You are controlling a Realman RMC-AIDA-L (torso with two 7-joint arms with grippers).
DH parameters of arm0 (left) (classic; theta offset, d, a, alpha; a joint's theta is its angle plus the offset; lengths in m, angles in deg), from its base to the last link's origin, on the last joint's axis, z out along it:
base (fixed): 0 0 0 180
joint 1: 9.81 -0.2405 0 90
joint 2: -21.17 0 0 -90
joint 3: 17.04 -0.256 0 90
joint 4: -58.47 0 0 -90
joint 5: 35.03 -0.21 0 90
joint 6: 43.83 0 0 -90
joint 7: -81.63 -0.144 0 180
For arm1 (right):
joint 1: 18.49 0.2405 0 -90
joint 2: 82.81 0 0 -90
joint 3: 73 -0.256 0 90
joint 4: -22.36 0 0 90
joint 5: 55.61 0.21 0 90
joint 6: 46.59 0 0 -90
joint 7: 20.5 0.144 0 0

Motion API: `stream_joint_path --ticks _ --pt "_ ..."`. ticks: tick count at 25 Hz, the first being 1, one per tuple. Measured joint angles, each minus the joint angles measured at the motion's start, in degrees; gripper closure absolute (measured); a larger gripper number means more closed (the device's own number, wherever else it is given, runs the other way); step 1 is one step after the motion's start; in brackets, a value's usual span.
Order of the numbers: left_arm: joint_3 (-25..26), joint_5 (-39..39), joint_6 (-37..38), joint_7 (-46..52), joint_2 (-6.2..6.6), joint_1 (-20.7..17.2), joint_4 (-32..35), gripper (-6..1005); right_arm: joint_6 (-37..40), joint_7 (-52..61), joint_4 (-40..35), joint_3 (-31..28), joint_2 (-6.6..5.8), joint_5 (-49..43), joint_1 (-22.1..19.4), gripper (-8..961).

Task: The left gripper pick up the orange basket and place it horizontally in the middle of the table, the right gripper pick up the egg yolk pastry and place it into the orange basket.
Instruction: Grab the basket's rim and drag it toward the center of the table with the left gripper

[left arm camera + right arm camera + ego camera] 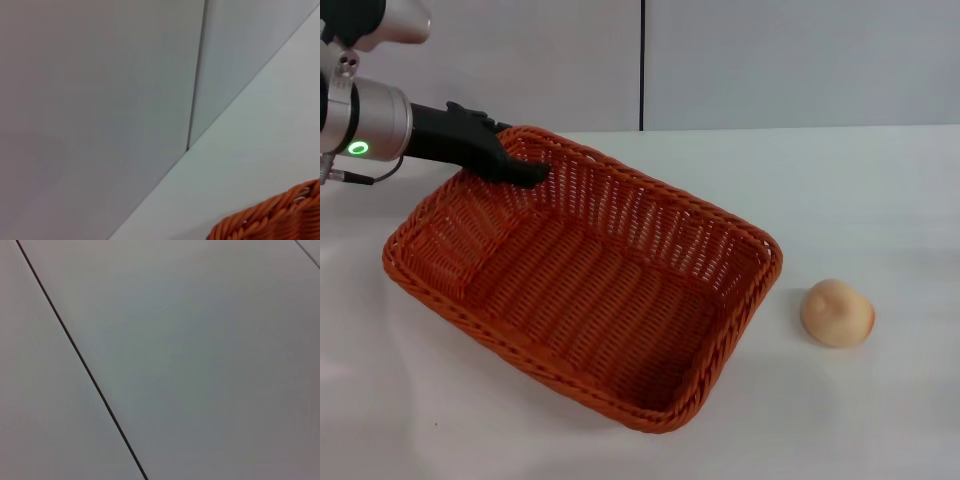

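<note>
The orange basket (610,300) sits slantwise on the white table (880,200), left of centre, and it is empty. My left gripper (523,163) comes in from the upper left and straddles the basket's far-left rim, one black finger inside the wall and one outside, open around the rim. The left wrist view shows only a corner of the basket's braided rim (270,215). The egg yolk pastry (837,312) lies on the table to the right of the basket, a short gap away. My right gripper is out of view; its wrist view shows only wall panels.
Grey wall panels (770,60) with a vertical seam stand behind the table's far edge. Bare tabletop lies right of and behind the pastry, and in front of the basket.
</note>
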Motion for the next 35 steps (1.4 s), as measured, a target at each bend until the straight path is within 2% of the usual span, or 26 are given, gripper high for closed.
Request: stream_joint_path --ticks 10,15,20,28,35 --pt "0.01 0.42 -2.46 1.28 -0.31 0.75 -2.81 254 -0.71 0.00 0.00 0.01 0.00 -0.03 0.17 365" --pt "-0.09 0.42 -2.59 1.61 -0.32 0.78 -2.82 394 -1.69 0.00 0.00 0.01 0.00 -0.09 0.17 365" --pt "-0.27 0.50 -2.66 2.06 -0.33 0.75 -2.64 478 -2.11 0.00 0.07 0.00 0.00 -0.10 0.17 365" --pt "-0.28 0.43 -2.74 4.02 -0.32 0.48 -2.14 563 -2.11 0.00 0.09 0.01 0.05 -0.10 0.17 364" --pt "-0.23 0.22 -2.63 10.86 -0.17 -0.39 0.72 635 -2.22 0.00 0.09 0.00 0.09 -0.10 0.17 364"
